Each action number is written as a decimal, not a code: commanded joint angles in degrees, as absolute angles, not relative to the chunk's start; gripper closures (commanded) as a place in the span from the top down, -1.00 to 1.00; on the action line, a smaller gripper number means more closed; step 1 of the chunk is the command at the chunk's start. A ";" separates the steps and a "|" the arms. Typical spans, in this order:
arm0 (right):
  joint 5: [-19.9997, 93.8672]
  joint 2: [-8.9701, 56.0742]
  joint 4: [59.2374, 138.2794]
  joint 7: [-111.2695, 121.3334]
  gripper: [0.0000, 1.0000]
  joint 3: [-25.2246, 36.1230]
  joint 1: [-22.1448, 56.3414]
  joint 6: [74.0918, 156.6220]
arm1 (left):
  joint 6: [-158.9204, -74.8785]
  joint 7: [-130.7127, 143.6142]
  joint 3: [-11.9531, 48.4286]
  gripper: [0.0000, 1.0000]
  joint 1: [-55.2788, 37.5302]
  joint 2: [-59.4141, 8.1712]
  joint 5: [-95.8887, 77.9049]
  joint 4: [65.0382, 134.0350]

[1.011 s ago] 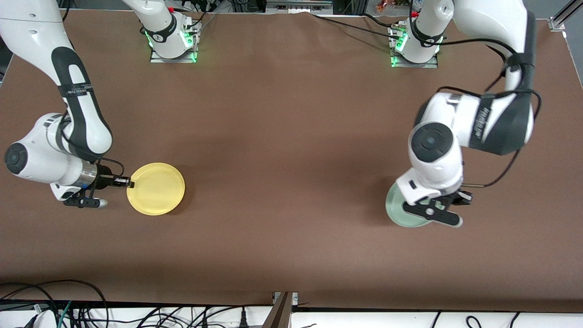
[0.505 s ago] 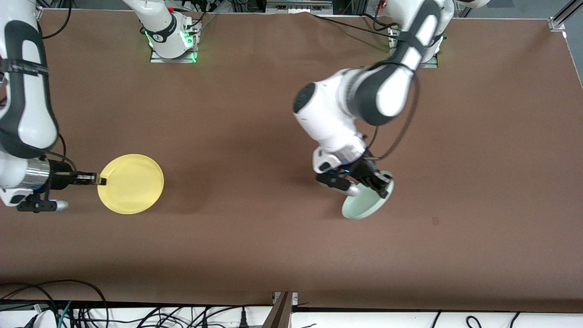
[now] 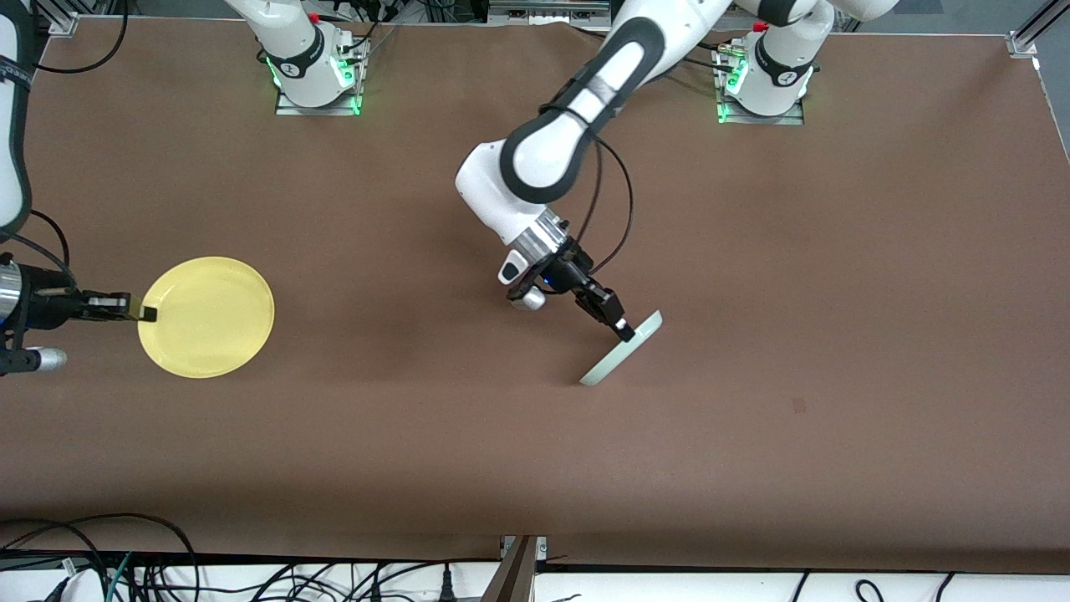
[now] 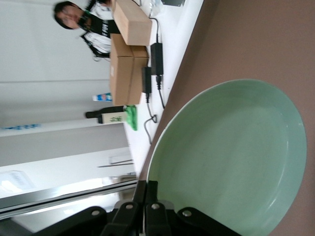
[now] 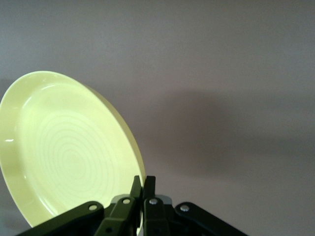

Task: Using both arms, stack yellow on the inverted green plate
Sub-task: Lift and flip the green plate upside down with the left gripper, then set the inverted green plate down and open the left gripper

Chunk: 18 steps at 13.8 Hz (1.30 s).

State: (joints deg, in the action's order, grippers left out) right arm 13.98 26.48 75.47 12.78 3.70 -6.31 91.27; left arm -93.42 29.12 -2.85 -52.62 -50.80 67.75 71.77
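My left gripper [image 3: 623,333] is shut on the rim of the pale green plate [image 3: 621,349] and holds it on edge over the middle of the table. In the left wrist view the green plate [image 4: 231,157] takes up the lower right of the picture, its hollow side showing, with my left gripper [image 4: 150,189] clamped on its rim. My right gripper [image 3: 144,313] is shut on the rim of the yellow plate [image 3: 207,317] and holds it hollow side up, over the right arm's end of the table. In the right wrist view my right gripper [image 5: 142,184] pinches the yellow plate [image 5: 69,152].
The brown table [image 3: 752,251] spreads wide around both plates. The two arm bases [image 3: 313,71] stand lit green along the edge farthest from the front camera. Cables [image 3: 125,568] lie off the table's near edge.
My left arm has swung the green plate from its own end toward the table's middle and turned it from flat to on edge. My right arm has drawn the yellow plate toward its end.
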 commanded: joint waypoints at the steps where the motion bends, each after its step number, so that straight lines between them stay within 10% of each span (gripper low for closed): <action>1: 14.85 23.48 74.97 13.80 -1.00 3.34 -6.94 88.59 | -88.87 32.42 -4.04 -1.00 -56.07 -55.62 72.51 69.79; 8: 15.29 23.64 75.32 13.62 -1.00 2.64 -6.68 87.64 | -86.84 38.06 -3.69 -1.00 -62.22 -58.36 71.81 70.31; 9: 15.38 23.90 75.32 13.54 -1.00 2.55 -6.68 87.10 | -85.88 38.06 -3.69 -0.62 -62.84 -58.53 71.72 70.31; 10: 15.29 23.99 75.41 13.54 -1.00 2.46 -6.42 87.10 | -85.26 38.06 -3.52 0.98 -63.80 -58.62 70.76 70.40; 18: 16.00 29.00 76.46 12.57 -1.00 2.20 -2.99 89.73 | -92.52 66.82 -1.15 1.00 -68.03 -58.27 55.82 69.43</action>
